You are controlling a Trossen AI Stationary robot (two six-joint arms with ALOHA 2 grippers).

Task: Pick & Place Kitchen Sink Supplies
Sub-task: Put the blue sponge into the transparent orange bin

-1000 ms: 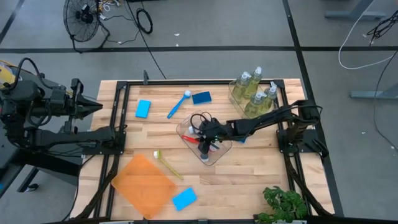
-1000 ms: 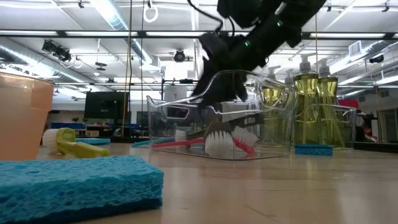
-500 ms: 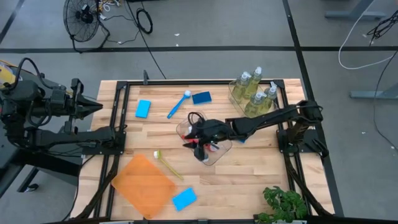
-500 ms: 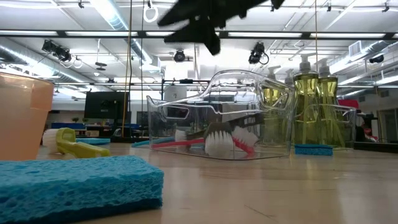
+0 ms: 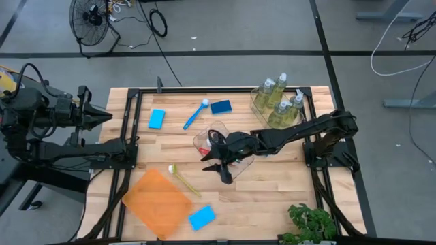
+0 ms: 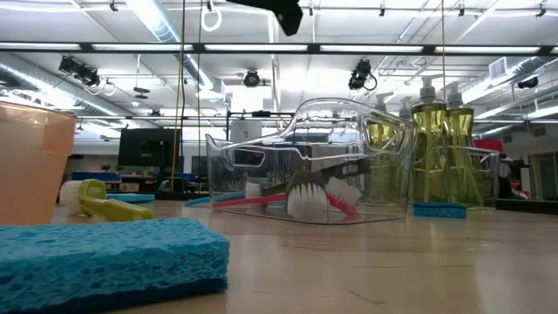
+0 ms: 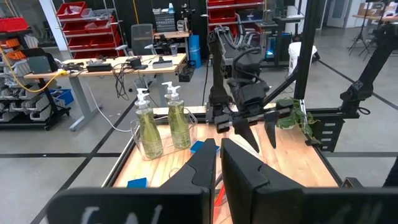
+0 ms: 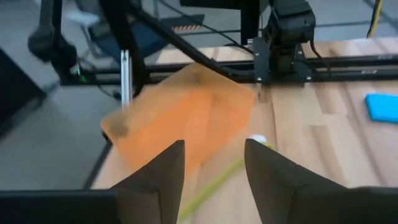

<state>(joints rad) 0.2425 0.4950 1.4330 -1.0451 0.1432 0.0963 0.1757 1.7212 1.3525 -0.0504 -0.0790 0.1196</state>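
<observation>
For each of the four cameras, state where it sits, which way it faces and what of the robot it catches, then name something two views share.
High view: above the table, looking straight down; shows both arms, right gripper open beside the clear tub.
Low view: at table-top height, looking level past a blue sponge; only a dark piece of arm at the top.
Left wrist view: on the left arm, facing across the table; own shut left gripper.
Right wrist view: on the right arm, facing the orange tray.
Shared: soap bottles, low and left wrist views.

Four soap bottles, four sponges, two tubs, one orange tray.
</observation>
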